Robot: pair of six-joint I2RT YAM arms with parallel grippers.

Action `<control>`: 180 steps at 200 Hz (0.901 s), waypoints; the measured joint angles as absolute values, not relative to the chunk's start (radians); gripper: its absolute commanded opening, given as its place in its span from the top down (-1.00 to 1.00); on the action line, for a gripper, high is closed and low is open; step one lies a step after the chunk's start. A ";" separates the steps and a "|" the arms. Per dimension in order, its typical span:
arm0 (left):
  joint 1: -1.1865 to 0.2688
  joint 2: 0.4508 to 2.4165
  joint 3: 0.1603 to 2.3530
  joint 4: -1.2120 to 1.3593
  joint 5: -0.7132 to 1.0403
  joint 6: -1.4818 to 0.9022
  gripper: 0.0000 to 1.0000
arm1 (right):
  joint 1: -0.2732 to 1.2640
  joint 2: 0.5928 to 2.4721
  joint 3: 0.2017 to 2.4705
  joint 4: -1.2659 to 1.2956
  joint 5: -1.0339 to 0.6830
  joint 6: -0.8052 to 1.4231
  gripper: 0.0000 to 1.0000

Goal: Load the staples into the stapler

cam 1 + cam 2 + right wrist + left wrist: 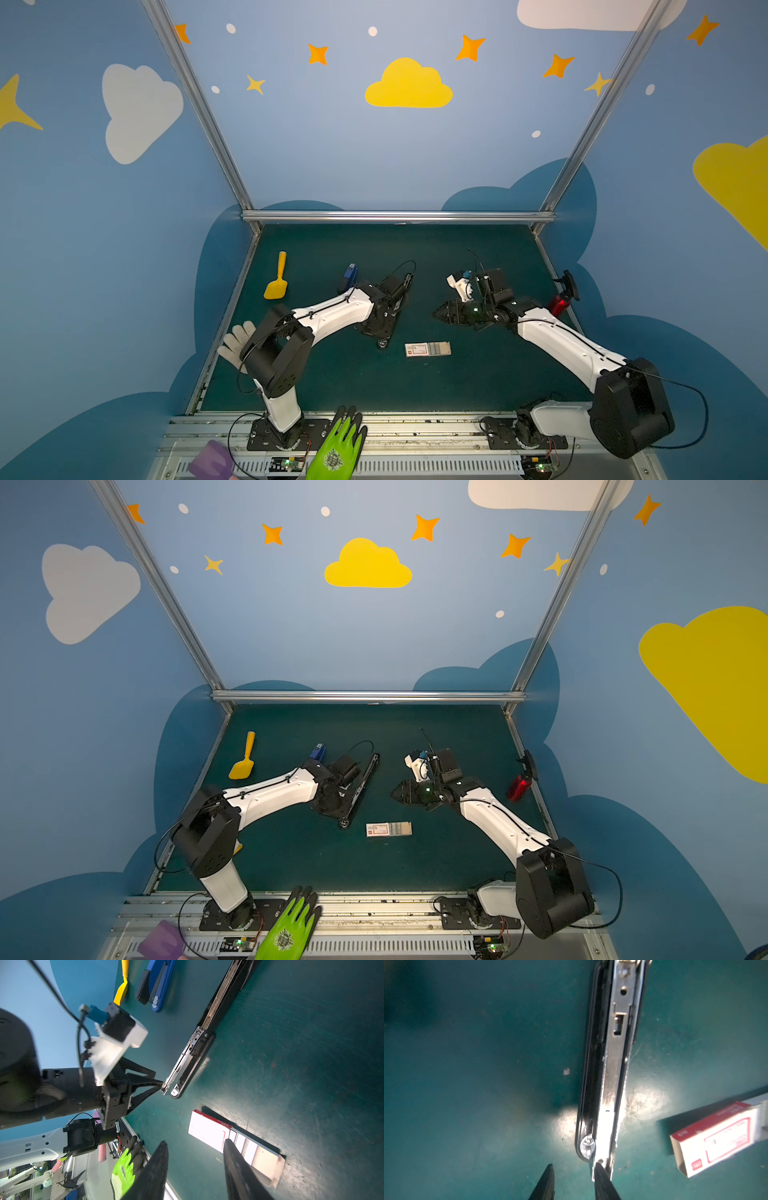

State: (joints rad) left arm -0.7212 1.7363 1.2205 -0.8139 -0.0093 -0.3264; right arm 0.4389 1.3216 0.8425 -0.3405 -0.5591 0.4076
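Stapler (612, 1076) lies opened flat, rail bare, no staples in yet. Left gripper (574, 1169) at its tip, fingers narrowly apart, nothing btwn. Right gripper (195, 1142) parted wider, empty, near the box (417, 350). Box drawer's half out w/ staples (437, 348) inside. Next, prob: pinch one strip out, gently.

black stapler spread open, staple box half slid out beside it

the stapler (613, 1076) lies at a slant on the green mat (332, 374), its cover swung back flat and its silvery metal channel facing up over the black base. just off its near end, not touching it, the small white staple box (417, 350) with a red label lies flat, its tray pulled partway out and showing grey staples (439, 348).
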 measured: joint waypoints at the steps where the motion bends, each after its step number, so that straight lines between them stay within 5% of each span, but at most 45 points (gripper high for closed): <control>1: -0.721 1.734 1.221 -0.814 -0.009 -0.327 0.26 | 0.439 1.322 0.842 -0.340 -0.559 0.408 0.10; 74: -0.754 1.736 1.240 -0.767 0.004 -0.356 0.07 | 0.435 1.331 0.860 -0.340 -0.561 0.411 0.09; 180: -0.709 1.859 1.237 -0.772 -0.189 -0.354 0.05 | 0.435 1.391 0.860 -0.263 -0.582 0.449 0.09</control>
